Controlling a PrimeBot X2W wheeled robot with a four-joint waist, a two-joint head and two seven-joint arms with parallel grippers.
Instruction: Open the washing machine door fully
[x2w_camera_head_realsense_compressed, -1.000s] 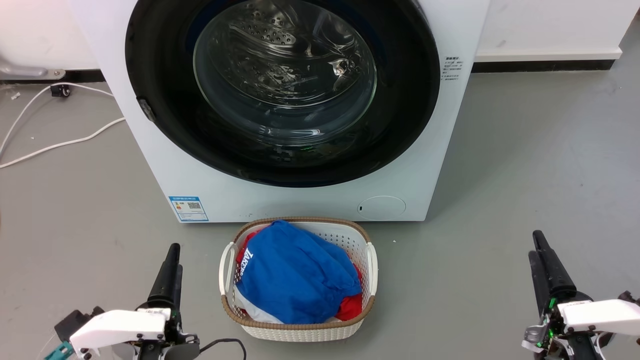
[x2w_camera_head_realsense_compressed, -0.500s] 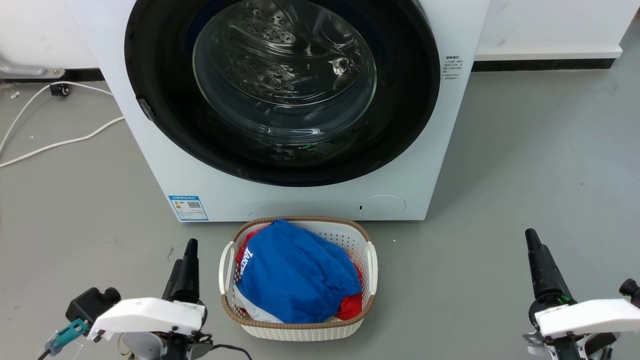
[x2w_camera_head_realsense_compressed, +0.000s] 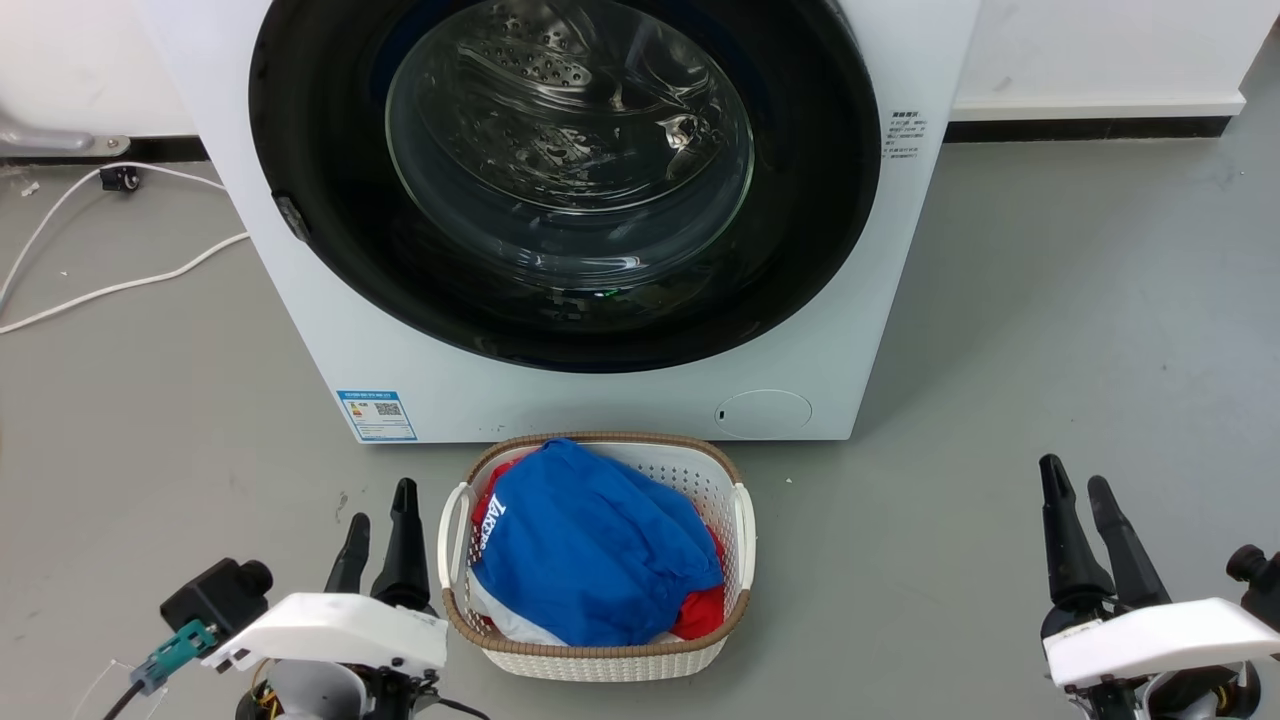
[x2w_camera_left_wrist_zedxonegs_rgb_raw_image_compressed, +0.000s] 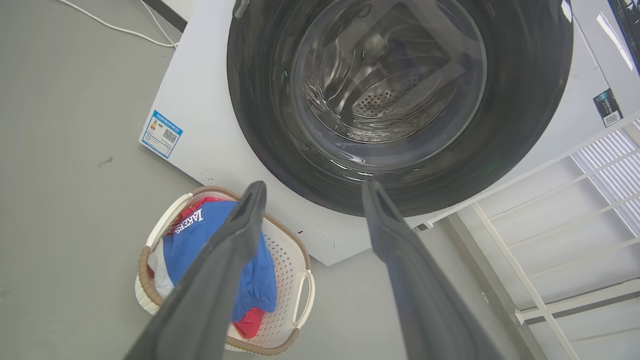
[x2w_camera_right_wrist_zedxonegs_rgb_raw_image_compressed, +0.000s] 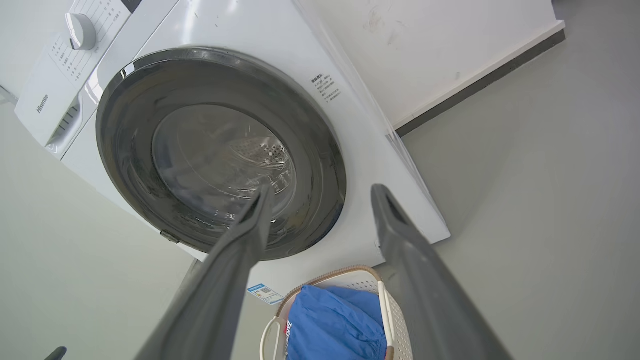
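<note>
The grey floor (x2w_camera_head_realsense_compressed: 1050, 300) spreads under and around both pairs of fingers. Ahead of them, well apart from their tips, stands the white washer (x2w_camera_head_realsense_compressed: 300, 330), its front turned toward them. The door (x2w_camera_head_realsense_compressed: 566, 170) lies shut against that front. It has a glossy black rim and a bulging glass bowl at the centre, with the steel drum showing through. In both wrist views it sits beyond the tips, untouched.

Between the two pairs, closer to the left one, a white basket (x2w_camera_head_realsense_compressed: 600, 662) rests on the floor just short of the washer's foot. A blue garment (x2w_camera_head_realsense_compressed: 590, 550) lies heaped in it over something red.

The left fingers (x2w_camera_head_realsense_compressed: 404, 550) are spread apart with nothing between them, just beside the basket's left handle; whether they touch it I cannot tell. The right fingers (x2w_camera_head_realsense_compressed: 1067, 540) are parted and empty too, well apart from the basket's other side. Both pairs point toward the washer.

Low on the washer, ahead of the gap between the pairs, is a small round flap (x2w_camera_head_realsense_compressed: 763, 413). A blue label (x2w_camera_head_realsense_compressed: 377, 415) sits ahead of the left fingers, and a white cable (x2w_camera_head_realsense_compressed: 120, 285) trails on the floor further out to their left.
</note>
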